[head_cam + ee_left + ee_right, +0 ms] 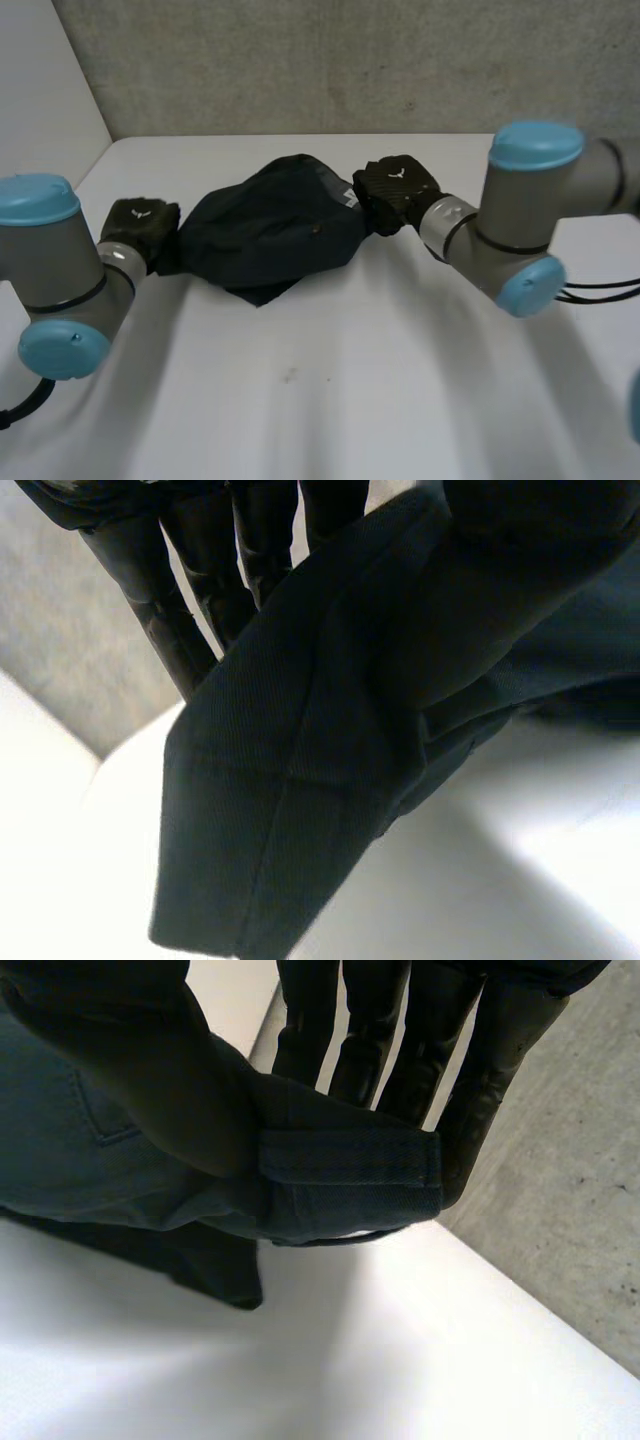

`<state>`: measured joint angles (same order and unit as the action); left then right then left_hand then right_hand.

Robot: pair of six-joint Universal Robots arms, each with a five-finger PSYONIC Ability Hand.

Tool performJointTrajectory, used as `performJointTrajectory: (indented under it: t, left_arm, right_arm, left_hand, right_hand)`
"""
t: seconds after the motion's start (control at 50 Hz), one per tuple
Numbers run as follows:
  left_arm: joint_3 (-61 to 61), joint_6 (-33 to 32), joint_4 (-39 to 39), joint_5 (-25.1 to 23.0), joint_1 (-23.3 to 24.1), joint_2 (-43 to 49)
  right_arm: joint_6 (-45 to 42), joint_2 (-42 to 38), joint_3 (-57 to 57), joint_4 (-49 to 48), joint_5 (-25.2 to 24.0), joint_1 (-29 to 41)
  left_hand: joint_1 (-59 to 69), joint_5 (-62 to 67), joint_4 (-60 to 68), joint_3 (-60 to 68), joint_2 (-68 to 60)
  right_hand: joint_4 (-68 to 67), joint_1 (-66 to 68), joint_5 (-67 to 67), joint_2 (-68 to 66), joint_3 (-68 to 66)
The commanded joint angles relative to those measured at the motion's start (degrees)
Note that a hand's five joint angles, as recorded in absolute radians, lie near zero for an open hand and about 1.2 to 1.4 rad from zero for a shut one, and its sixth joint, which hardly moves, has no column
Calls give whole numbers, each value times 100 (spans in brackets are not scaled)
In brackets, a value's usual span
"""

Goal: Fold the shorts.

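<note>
The dark navy shorts [275, 230] lie bunched in the middle of the white table, lifted at both sides. My left hand [140, 228] holds their left edge. In the left wrist view its straight fingers [170, 610] lie behind the cloth [300, 780] and the thumb presses it from the front. My right hand [397, 190] holds the right edge at the waistband. In the right wrist view the waistband with a belt loop [345, 1170] is pinched between its fingers [400, 1030] and thumb [130, 1050].
The white table [350, 380] stretches bare toward me in front of the shorts. A grey wall [330, 60] rises close behind them, and a white side wall [40, 90] stands at the left.
</note>
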<state>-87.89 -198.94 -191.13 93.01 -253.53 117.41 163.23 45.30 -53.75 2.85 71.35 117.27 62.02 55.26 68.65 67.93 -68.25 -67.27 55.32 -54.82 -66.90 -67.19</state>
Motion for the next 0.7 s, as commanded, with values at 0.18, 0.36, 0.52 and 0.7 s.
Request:
performJointTrajectory:
  t: [0.18, 0.36, 0.52, 0.7]
  left_arm:
    - [-1063, -31, 31, -55, 928, -1228]
    - [-1336, -101, 84, -46, 946, -1440]
    - [-1494, -92, 383, -55, 885, -1730]
    - [-1555, -31, 927, -396, 367, -2117]
  right_arm:
    - [-2953, 2201, -3052, 3439, 37, -775]
    - [-1481, 2906, -2896, 2020, -86, -942]
    - [-125, 2836, -3036, 1472, -288, -881]
    - [139, 2335, -3290, 877, -279, -451]
  left_hand:
    - [1798, 1474, 1135, 1207, -1175]
    - [-1824, -2148, -2487, -2415, 2448]
    - [-3582, -3906, -4246, -4174, 4206]
    - [-3482, -3806, -4145, -4074, 4106]
  right_hand:
    - [-1273, 2468, -1518, -1310, -1281]
    - [5466, -4271, 5221, 5428, 5458]
    - [5416, -4221, 5171, 5379, 5408]
    - [5182, -3986, 4936, 5144, 5174]
